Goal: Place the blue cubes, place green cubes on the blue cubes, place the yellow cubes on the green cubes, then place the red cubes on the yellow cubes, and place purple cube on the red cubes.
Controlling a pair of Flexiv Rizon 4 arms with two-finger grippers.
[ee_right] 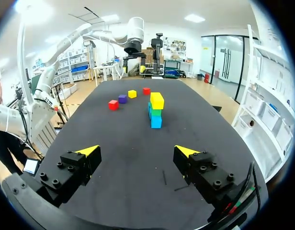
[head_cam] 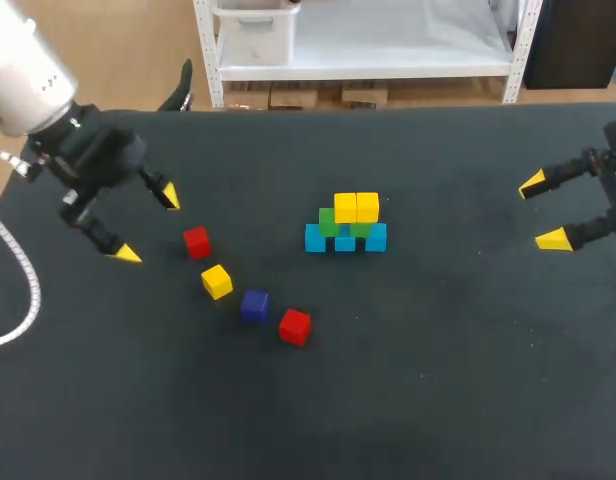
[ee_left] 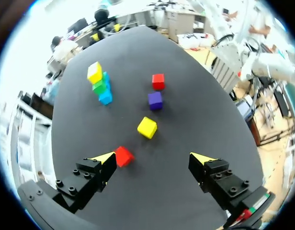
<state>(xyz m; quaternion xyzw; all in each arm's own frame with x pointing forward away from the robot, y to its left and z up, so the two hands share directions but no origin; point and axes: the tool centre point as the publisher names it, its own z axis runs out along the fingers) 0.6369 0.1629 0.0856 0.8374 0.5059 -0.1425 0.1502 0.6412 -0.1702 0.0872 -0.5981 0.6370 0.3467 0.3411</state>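
Head cam looks down on my desk [head_cam: 468, 400] from above and behind, fairly far. Left wrist cam looks in from the desk's left end, steeply; right wrist cam from the right end, low. All three share the stack of blocks [head_cam: 346, 228].

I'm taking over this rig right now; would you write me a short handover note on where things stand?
Left gripper: open, empty, beside one red cube.
Right gripper: open, empty, out to the right.
Centre: blue cubes at the bottom, green cubes on them, two yellow cubes on top.
Loose, in a row: that red cube, a yellow cube, the purple cube, a second red cube.
Left: the loose yellow, both reds, then purple on top.
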